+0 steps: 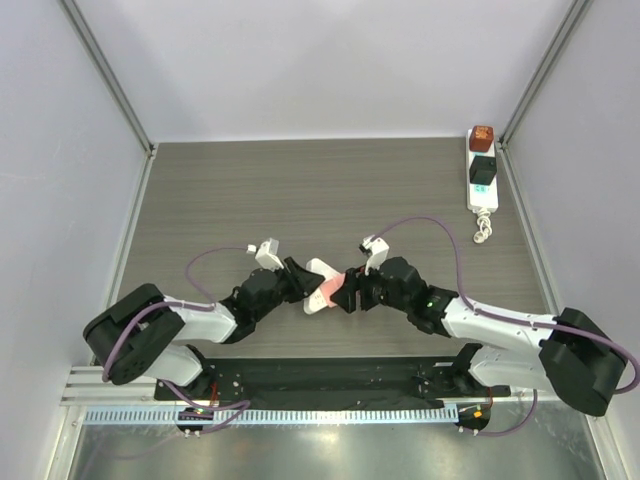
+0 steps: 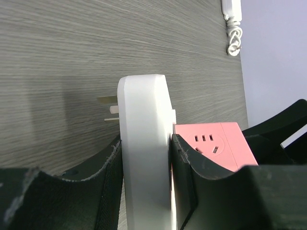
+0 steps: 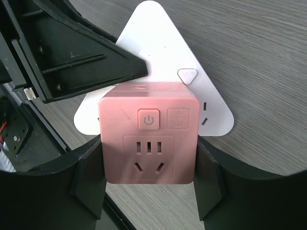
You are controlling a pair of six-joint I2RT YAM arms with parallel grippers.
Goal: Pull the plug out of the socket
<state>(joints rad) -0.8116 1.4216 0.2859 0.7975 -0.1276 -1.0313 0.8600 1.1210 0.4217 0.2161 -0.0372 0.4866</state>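
My left gripper (image 1: 303, 284) is shut on a white triangular plate (image 1: 319, 269), held on edge above the table; its metal prongs (image 2: 108, 100) stick out on its free side. My right gripper (image 1: 347, 291) is shut on a pink cube plug (image 1: 330, 292) with a power button, which sits against the plate's face. The left wrist view shows the plate (image 2: 143, 110) between my fingers and the cube (image 2: 216, 146) beside it. The right wrist view shows the cube (image 3: 148, 139) in front of the plate (image 3: 163, 52). The long white power strip (image 1: 482, 192) lies at the far right.
A red-brown plug (image 1: 482, 137) and a black plug (image 1: 483, 170) sit on the power strip. Its knotted white cord (image 1: 483, 230) trails toward me and also shows in the left wrist view (image 2: 234, 40). Walls enclose the wooden table on three sides.
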